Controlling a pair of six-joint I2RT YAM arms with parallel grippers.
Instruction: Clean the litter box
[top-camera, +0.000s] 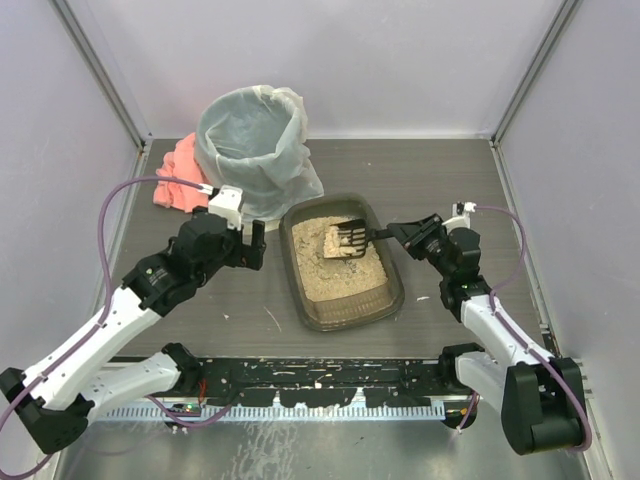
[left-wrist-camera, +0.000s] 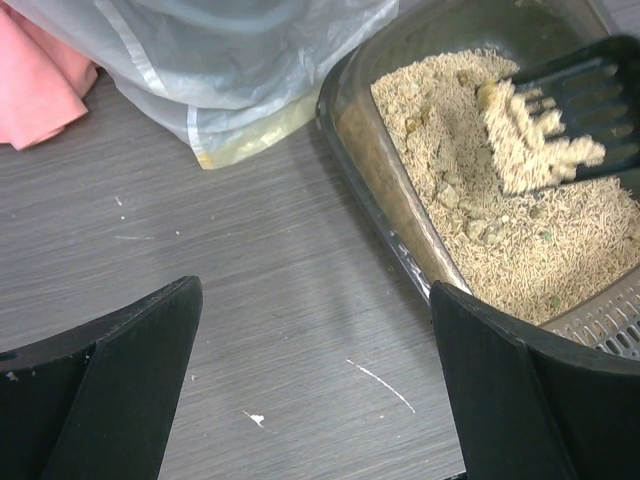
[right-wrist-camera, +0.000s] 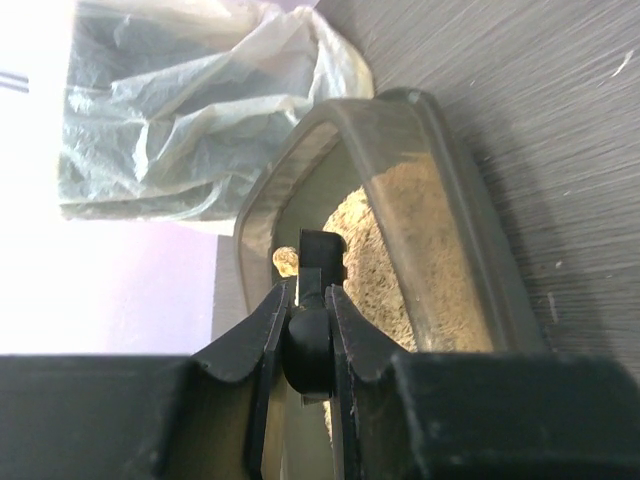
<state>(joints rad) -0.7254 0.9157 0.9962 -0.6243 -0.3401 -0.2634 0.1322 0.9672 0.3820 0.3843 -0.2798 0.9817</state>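
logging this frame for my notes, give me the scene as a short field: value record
litter box: between the two grippers, holding beige litter
scoop: black, slotted, in the litter box's far half, litter piled on it
right gripper: shut on the scoop's handle
left gripper: open, empty, beside the litter box's left wall
bin: round, lined with whitish plastic, behind the litter box to the left
cloth: pink, left of the bin
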